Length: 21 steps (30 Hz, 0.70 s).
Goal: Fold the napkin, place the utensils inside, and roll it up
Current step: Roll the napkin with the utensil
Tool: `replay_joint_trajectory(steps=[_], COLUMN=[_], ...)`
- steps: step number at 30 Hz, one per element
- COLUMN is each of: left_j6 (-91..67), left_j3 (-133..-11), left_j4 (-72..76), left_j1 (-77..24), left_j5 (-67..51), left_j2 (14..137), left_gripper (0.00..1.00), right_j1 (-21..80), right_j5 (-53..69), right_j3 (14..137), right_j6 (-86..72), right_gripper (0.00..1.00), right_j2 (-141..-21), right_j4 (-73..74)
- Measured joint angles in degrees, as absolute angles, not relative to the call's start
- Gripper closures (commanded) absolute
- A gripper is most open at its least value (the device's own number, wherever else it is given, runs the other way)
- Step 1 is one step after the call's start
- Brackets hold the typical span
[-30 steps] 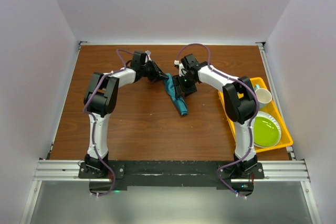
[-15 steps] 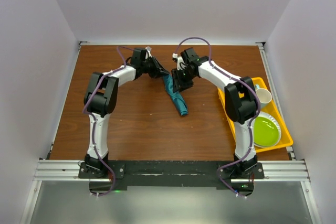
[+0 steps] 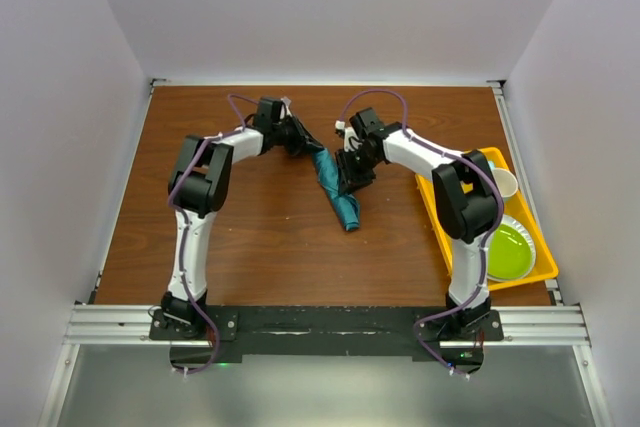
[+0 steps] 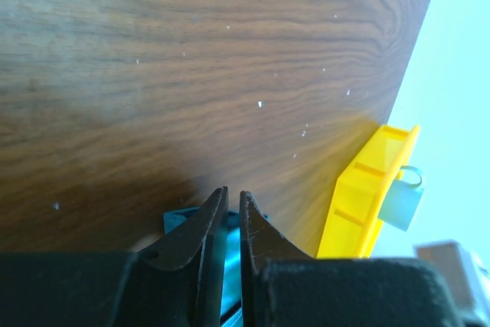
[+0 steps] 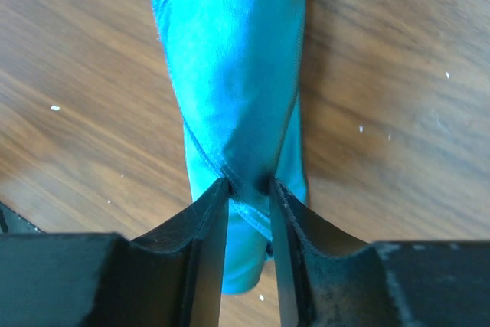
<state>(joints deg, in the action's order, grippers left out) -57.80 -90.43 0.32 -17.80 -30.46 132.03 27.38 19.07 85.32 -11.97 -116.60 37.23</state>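
At napkin [image 3: 343, 209] far end: left gripper [image 4: 233, 203], jaws nearly together, pinching cloth. At napkin mid-length: right gripper [image 5: 249, 189], jaws nipping a fold.

The napkin [image 4: 181, 218] mostly hidden behind the left fingers [image 4: 195, 239] — cup [image 4: 403, 203] blurred — right arm [image 3: 465, 202] covering part of the green plate [image 3: 508, 250].

Bench [image 3: 260, 237]: brown wood-grain top, scattered with pale specks in both wrist views.
Yellow tray [image 3: 546, 247]: plastic, rectangular, at 3 o'clock on the bench, near its edge.
Green plate [image 3: 507, 250]: round, lime, lying in the tray's 5 o'clock end.
White cup [image 3: 502, 185]: upright, in the tray's 12 o'clock end, apart from the plate.
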Motion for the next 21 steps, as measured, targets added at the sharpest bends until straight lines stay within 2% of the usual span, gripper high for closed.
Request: replay_joint_trajectory(steps=[2,5,6,7,11,15,21], left_j6=[-57.25,-55.90,-55.48,-54.85,-52.84,-51.24,-50.94], left_j3=[-91.57,-93.84,-94.28,-94.39,-94.30,-89.60,-77.12], left_j4=[-1.21,-3.73,-4.40,-5.19,-8.99,-10.09,-9.34], left_j1=[-17.80,-17.82,-17.82,-17.82,-17.80,-17.67,-17.56], left_j5=[-30.22,-29.76,-29.58,-29.21,-27.62,-26.30,-26.00], left_j2=[132.31,132.29,132.00,131.39,127.22,117.54,101.41], left_gripper=[0.83,0.79,0.77,0.74,0.71,0.69,0.68], right_j1=[27.35,27.38,27.38,27.38,27.38,27.38,27.38], right_j5=[18.98,19.00,19.00,19.00,18.76,18.57,18.50], right_j3=[85.34,86.48,87.02,87.74,90.41,93.91,99.37], right_j6=[-11.92,-11.68,-11.60,-11.49,-10.83,-9.74,-8.40], right_gripper=[0.58,0.47,0.38,0.34,0.16,0.10,0.09], right_j2=[-115.68,-114.85,-114.83,-114.83,-114.85,-115.28,-119.68], right_j4=[37.26,38.26,38.41,38.65,40.05,41.71,42.30])
